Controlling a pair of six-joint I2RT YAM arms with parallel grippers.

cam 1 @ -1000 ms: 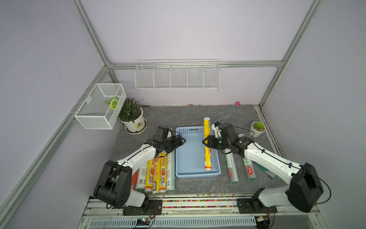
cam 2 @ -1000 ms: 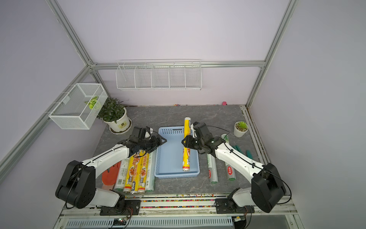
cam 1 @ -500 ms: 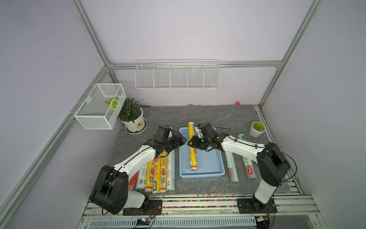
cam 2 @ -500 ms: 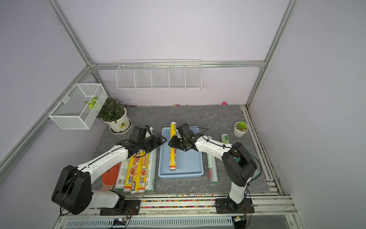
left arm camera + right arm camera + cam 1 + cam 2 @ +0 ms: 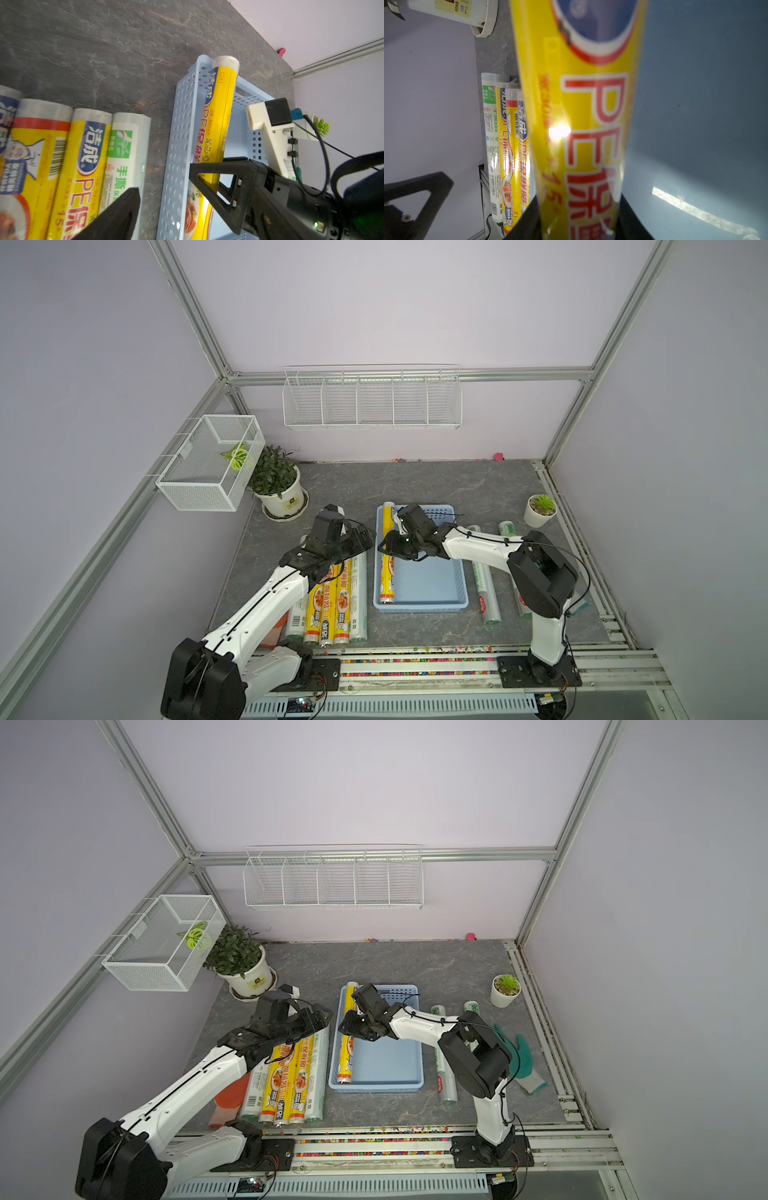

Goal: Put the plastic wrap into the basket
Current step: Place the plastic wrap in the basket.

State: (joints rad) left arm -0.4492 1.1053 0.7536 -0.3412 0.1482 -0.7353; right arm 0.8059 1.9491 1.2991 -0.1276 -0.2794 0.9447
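right gripper (image 5: 388, 549) pinches a yellow plastic wrap roll (image 5: 387, 577) lying along the basket's (image 5: 432, 585) left wall. the left wrist view shows its far end propped on the rim. the right arm reaches sideways across the basket. left gripper (image 5: 368, 545), spread, hovers over more rolls (image 5: 332, 605) on the desk (image 5: 415, 485).

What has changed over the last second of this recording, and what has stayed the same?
The right end effector, still shut on the yellow plastic wrap roll, carried it sideways across the basket, from the robot's right side to the left wall. The roll's far end sticks out past the far rim. The left end effector stays open above the loose rolls beside the basket, which look unmoved.
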